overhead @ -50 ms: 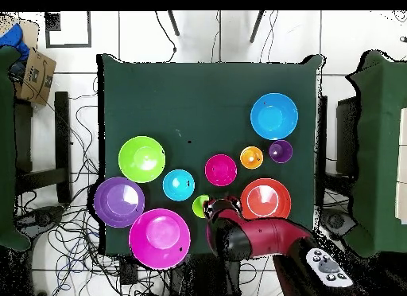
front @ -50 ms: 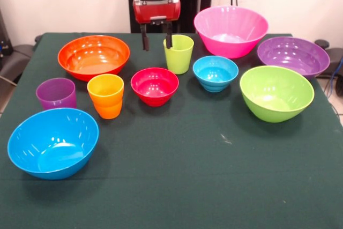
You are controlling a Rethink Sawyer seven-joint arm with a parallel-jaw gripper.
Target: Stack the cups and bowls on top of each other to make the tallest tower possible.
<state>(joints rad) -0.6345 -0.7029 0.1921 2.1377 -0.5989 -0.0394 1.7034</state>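
Large bowls: 5 – pink bowl (front @ -50 ms: 231,30), orange bowl (front @ -50 ms: 94,56), blue bowl (front @ -50 ms: 53,142), lime green bowl (front @ -50 ms: 276,93), purple bowl (front @ -50 ms: 293,56)
Small bowls: 2 – red bowl (front @ -50 ms: 155,86), ridged light blue bowl (front @ -50 ms: 215,73)
Cups: 3 – lime green cup (front @ -50 ms: 178,53), ridged orange cup (front @ -50 ms: 105,95), translucent purple cup (front @ -50 ms: 56,93)
Bowls and cups together: 10, each standing singly, none nested
Worktop (front @ -50 ms: 182,186): 1, covered in dark green cloth

Dark green tablecloth (front @ -50 ms: 177,186) over table; tangled cables (overhead @ -50 ms: 75,142) on white floor; cardboard box (overhead @ -50 ms: 36,74) at corner.
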